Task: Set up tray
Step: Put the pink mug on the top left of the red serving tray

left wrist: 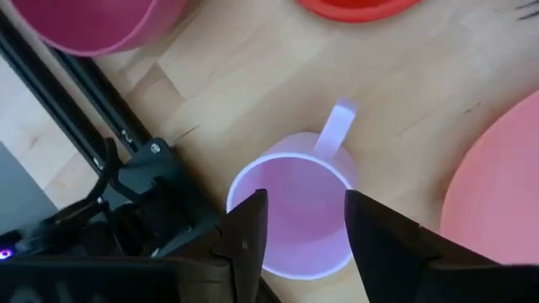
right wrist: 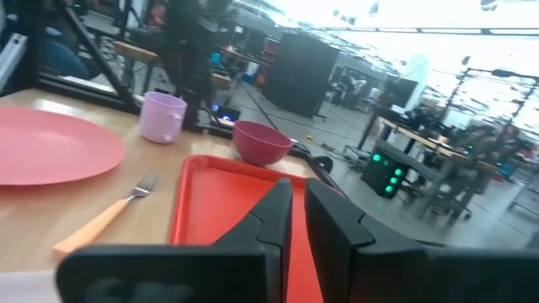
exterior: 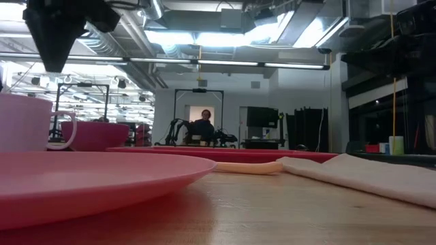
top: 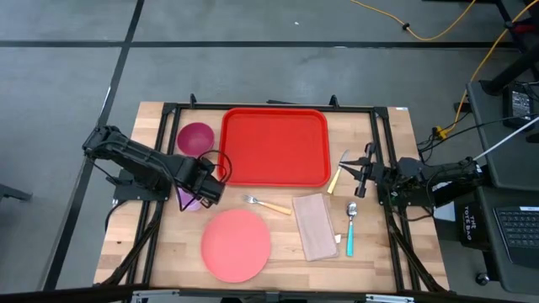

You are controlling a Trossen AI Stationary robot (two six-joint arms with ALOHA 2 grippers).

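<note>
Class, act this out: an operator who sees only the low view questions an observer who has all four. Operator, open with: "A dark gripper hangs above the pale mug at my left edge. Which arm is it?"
Observer: The left gripper; the overhead camera shows that arm reaching over the lilac mug.
Operator: Are its fingers gripping the mug?
Observer: No. They stand apart above its rim, and the mug rests on the table.
Operator: Is anything on the tray yet?
Observer: Nothing; from above the red tray is bare.
Operator: Where is the other arm?
Observer: The right gripper waits beside the tray's right edge, near a spoon.
</note>
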